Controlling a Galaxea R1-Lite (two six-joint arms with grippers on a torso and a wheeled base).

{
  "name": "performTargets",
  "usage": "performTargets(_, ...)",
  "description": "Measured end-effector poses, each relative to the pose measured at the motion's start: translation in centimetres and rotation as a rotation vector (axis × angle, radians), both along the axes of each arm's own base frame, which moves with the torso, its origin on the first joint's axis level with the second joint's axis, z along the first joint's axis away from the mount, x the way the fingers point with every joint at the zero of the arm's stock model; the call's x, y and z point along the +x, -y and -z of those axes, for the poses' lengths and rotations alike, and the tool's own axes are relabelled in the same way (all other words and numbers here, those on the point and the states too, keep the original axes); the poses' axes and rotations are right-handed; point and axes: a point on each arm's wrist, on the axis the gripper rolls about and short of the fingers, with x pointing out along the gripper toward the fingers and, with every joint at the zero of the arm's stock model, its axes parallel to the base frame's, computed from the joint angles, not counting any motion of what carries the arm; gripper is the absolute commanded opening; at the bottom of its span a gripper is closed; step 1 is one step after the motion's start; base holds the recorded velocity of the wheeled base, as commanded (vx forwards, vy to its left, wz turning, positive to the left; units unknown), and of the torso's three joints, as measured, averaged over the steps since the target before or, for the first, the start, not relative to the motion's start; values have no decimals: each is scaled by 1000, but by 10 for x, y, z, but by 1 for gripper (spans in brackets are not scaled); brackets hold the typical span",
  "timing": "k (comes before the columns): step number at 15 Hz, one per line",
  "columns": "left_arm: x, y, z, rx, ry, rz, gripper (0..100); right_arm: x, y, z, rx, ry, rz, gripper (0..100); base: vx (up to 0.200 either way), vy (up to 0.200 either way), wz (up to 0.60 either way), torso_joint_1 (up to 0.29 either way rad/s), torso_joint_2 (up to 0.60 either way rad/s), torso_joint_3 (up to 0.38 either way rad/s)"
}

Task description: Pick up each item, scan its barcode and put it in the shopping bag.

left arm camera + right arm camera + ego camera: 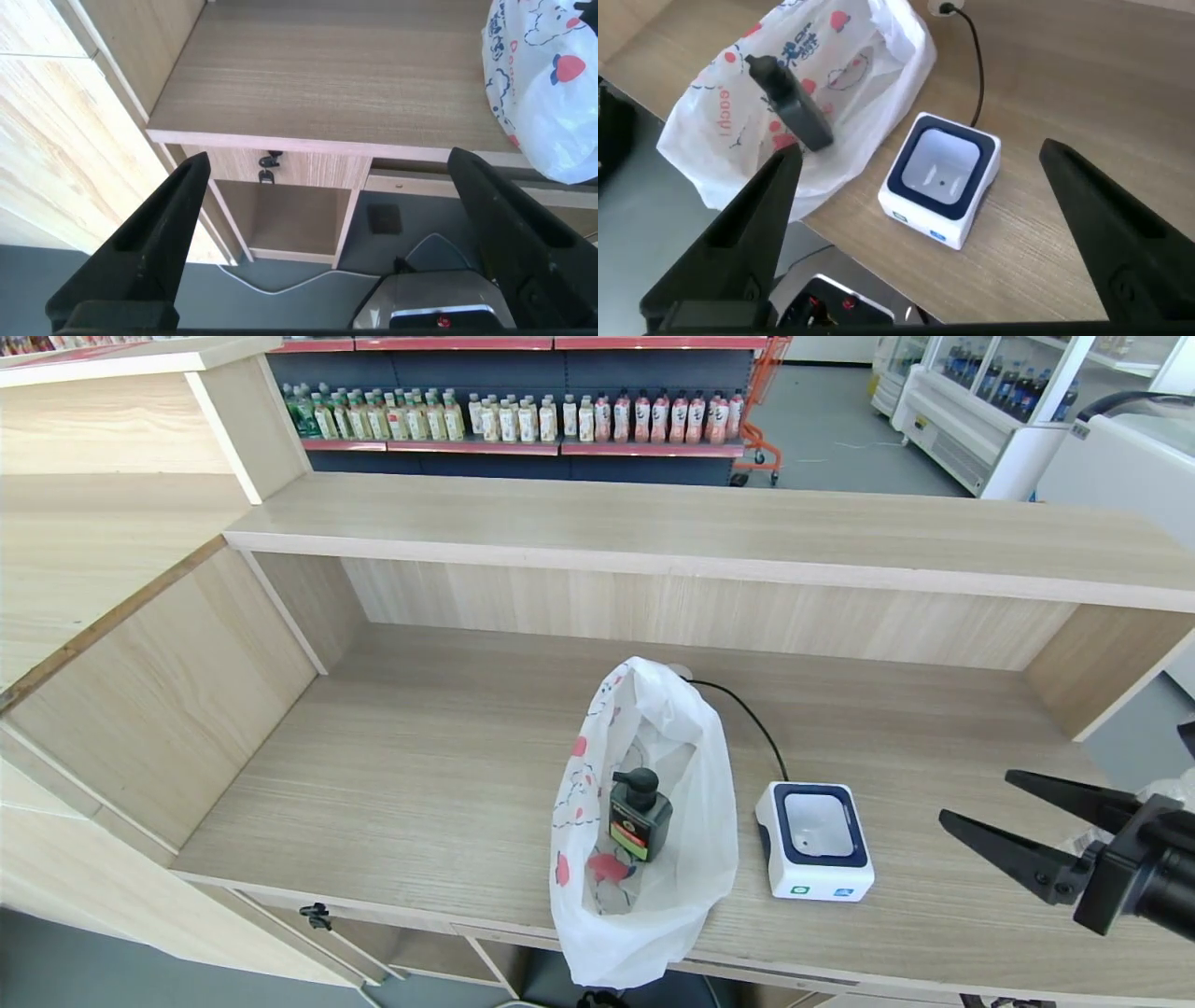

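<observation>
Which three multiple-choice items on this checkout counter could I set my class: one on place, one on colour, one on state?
1. Where is the bottle? A in the bag; B beside it; C in a gripper.
2. What colour frames the scanner's window? A red; B dark blue; C green.
3. How is the right gripper? A shut on the bottle; B shut, empty; C open.
Answers: 1 A, the bottle sits inside the bag's open mouth; 2 B, a dark blue frame rings the window; 3 C, its jaws stand apart with nothing between them.
</observation>
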Motion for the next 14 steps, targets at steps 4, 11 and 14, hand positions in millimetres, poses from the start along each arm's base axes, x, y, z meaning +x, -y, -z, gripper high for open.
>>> performTargets(4, 0, 0, 0, 0, 0, 0, 100, -5, 1, 1, 7, 0, 36, 100, -50, 0, 0, 2, 2, -1)
performTargets(11, 0, 0, 0, -4, 0, 0, 100, -14, 11, 14, -1, -41, 142, 100, -114, 0, 0, 7, 4, 0)
performTargets(14, 0, 0, 0, -4, 0, 0, 100, -17, 15, 19, -1, -60, 176, 100, -67, 0, 0, 1, 1, 1)
